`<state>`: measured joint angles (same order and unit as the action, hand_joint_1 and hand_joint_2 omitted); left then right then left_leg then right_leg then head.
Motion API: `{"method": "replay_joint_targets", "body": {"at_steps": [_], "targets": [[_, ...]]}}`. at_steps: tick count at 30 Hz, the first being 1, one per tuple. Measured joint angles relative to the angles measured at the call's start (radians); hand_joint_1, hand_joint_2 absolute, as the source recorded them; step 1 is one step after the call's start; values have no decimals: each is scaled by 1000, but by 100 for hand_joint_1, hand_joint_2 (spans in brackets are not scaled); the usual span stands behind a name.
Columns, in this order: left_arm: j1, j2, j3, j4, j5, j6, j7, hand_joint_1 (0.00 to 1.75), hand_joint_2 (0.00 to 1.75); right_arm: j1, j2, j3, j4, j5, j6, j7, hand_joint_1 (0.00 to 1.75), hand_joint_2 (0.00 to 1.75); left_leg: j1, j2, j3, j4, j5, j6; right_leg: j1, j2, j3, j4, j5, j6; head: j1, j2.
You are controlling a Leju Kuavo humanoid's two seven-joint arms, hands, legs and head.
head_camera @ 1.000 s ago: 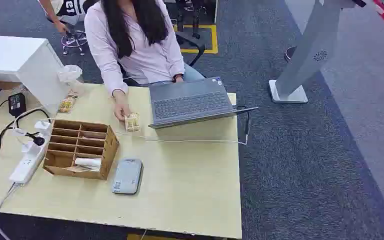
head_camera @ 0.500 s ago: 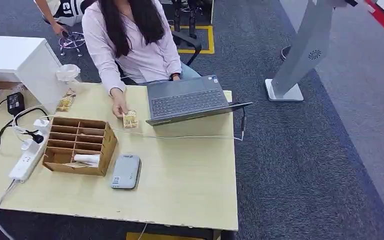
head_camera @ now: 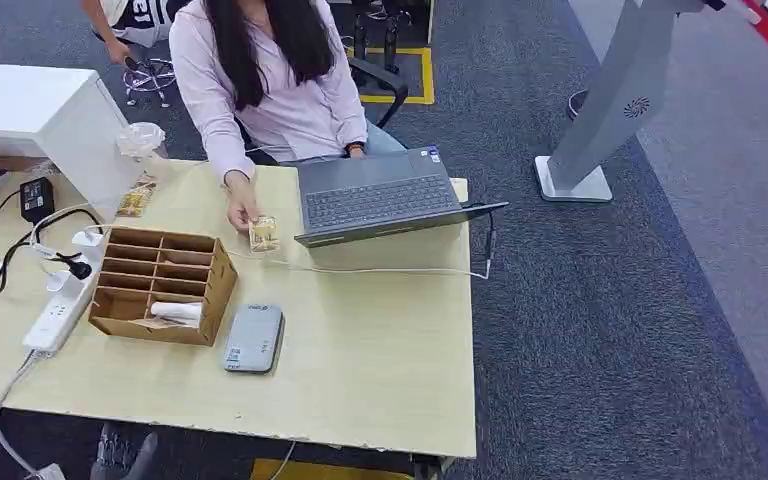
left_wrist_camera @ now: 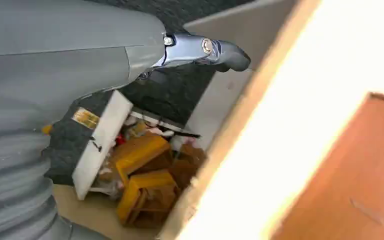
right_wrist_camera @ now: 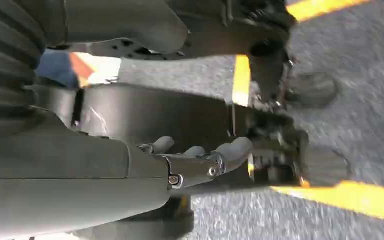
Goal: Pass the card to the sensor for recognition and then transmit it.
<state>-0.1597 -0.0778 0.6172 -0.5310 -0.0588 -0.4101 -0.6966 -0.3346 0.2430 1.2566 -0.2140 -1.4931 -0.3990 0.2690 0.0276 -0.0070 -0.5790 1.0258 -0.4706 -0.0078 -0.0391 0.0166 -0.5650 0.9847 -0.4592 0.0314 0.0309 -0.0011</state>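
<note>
Task not begun: card (head_camera: 264,236) sits under a person's hand (head_camera: 241,213), sensor (head_camera: 254,339) untouched on desk (head_camera: 380,350). Left hand (head_camera: 123,456) below the desk edge and right hand (right_wrist_camera: 200,160) both hold nothing; the left is fully open, the right's finger spread cannot be told.

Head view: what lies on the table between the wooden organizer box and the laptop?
In the head view, between the wooden organizer box and the laptop, a person's hand holds a small card, with a thin white cable trailing across the tabletop.
</note>
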Motion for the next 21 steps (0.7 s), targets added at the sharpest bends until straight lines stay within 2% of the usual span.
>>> {"method": "replay_joint_targets", "body": {"at_steps": [5,10,14,18,21], "targets": [[-20,-5,-6,0,-8,0,-6,0,175,-10,3,32,0,-5,24,42,0,175,0,0,-1,0,-1,0,0,0,-1,0,-1,0,0,0],[-23,-9,-18,0,-10,1,-6,0,175,-15,3,47,0,-2,36,55,0,175,0,0,-2,0,-1,0,0,0,-2,0,-1,0,0,0],[-23,-10,-19,0,-10,3,-6,0,175,-17,4,53,0,-2,37,65,0,175,0,0,-3,0,-1,0,0,0,-3,0,-1,0,0,0],[-30,-11,-28,3,-8,23,-6,0,175,-33,10,56,-1,-3,24,115,0,175,0,-1,-3,0,-1,0,0,-1,-3,0,-1,0,0,0],[-32,-13,-35,4,-8,28,-6,0,175,-35,10,57,-3,-2,22,120,0,175,0,-3,-4,0,-1,0,0,-3,-3,0,-1,0,0,0]]}}
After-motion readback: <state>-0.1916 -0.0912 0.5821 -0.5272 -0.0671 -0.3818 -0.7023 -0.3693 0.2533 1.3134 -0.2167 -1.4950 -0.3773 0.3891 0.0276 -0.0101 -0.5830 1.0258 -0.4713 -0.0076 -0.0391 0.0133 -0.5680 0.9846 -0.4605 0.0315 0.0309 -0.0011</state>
